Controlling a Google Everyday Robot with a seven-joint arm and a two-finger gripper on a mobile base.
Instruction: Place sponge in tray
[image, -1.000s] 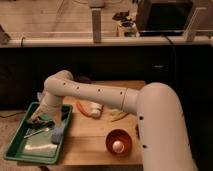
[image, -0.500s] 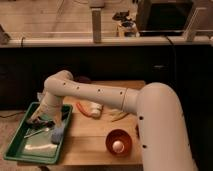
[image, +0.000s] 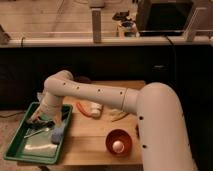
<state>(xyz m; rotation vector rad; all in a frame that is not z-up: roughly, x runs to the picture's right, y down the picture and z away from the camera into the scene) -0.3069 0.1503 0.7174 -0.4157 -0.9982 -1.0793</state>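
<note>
Small soft pale-blue sponge (image: 57, 132) inside the shallow bright-green plastic tray (image: 20, 152), near its right rim. At about four o'clock from the end effector (image: 42, 125), just beside it.

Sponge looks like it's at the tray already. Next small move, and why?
Probably lift the gripper straight up and clear. The sponge appears to lie inside the tray by its right rim, and the gripper sits over the tray just left of it, apparently apart from it. If so, only retreat remains.
</note>
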